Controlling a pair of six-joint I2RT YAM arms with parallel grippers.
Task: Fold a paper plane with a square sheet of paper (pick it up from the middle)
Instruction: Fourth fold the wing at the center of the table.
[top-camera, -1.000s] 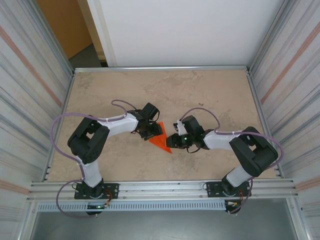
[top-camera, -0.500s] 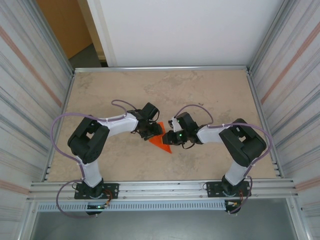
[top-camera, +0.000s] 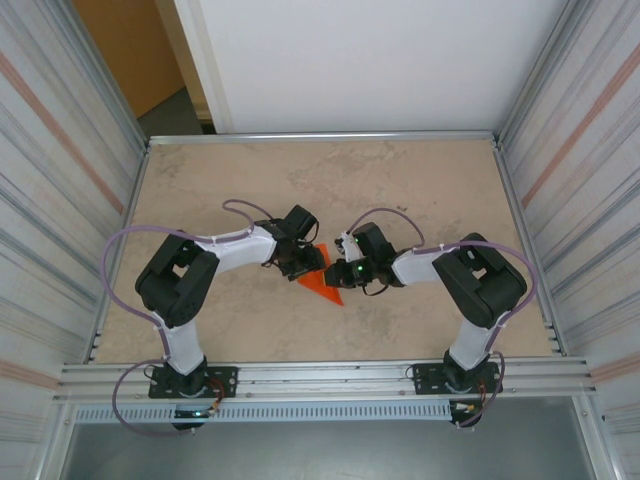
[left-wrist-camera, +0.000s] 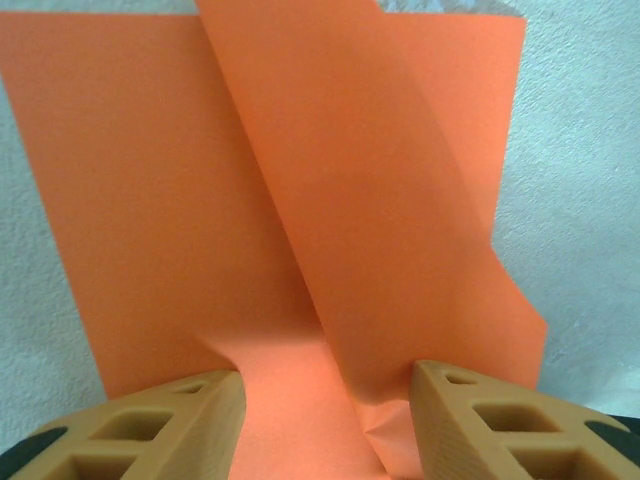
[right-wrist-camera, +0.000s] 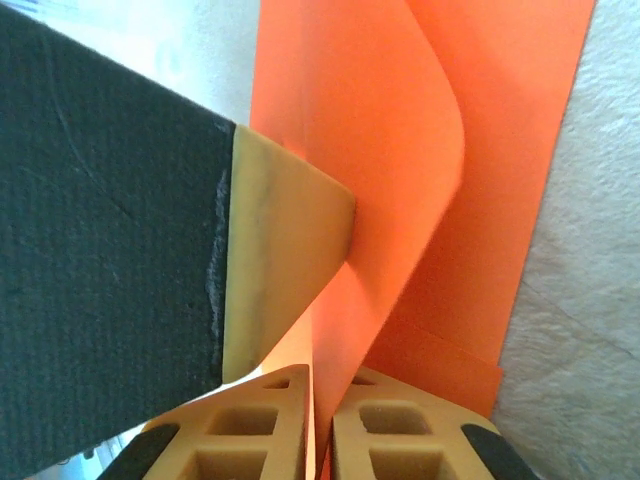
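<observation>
Square sheet of paper, part-folded, mid-surface between the arms.
Looks thin, limp, easily creased: right fingers pinched tight on its raised flap; left fingers half-spread, straddling it. Best gripped at flap edges.

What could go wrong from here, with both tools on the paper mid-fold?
1. The right tool pinches a raised flap of the orange paper. A pull could tear the flap or let it slip out.
2. The left tool sits with its fingers apart on the sheet, which is puckered beside one of them. More pressure may set a stray crease.
3. The flap curves rather than lying flat, so the fold line may land crooked.
</observation>
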